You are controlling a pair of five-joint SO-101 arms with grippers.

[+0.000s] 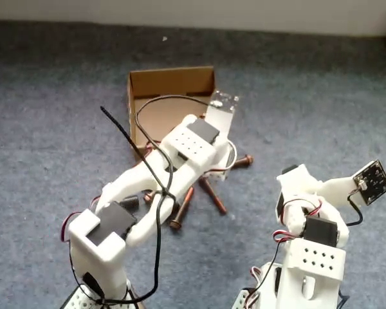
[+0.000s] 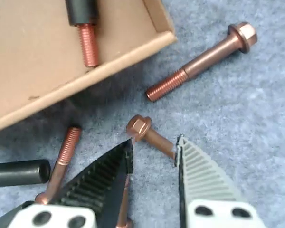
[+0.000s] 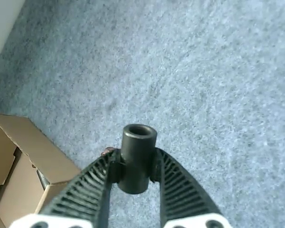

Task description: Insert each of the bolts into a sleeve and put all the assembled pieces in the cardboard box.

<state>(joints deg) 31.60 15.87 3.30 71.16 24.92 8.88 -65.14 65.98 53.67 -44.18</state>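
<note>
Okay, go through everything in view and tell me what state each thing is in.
Left gripper, open, straddling a bolt on the carpet.
Right gripper, shut on a sleeve.
Cardboard box, open-topped, one assembled piece inside.
Far bolt, loose on the carpet, unsleeved.
Loose sleeve, lying on its side.

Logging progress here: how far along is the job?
Done: one assembled piece lies in the box. In hand: the right pincer grips a sleeve; the left pincer stands open around a bolt on the carpet. Left: that bolt, other loose bolts and a loose sleeve lie unassembled outside the box.
</note>
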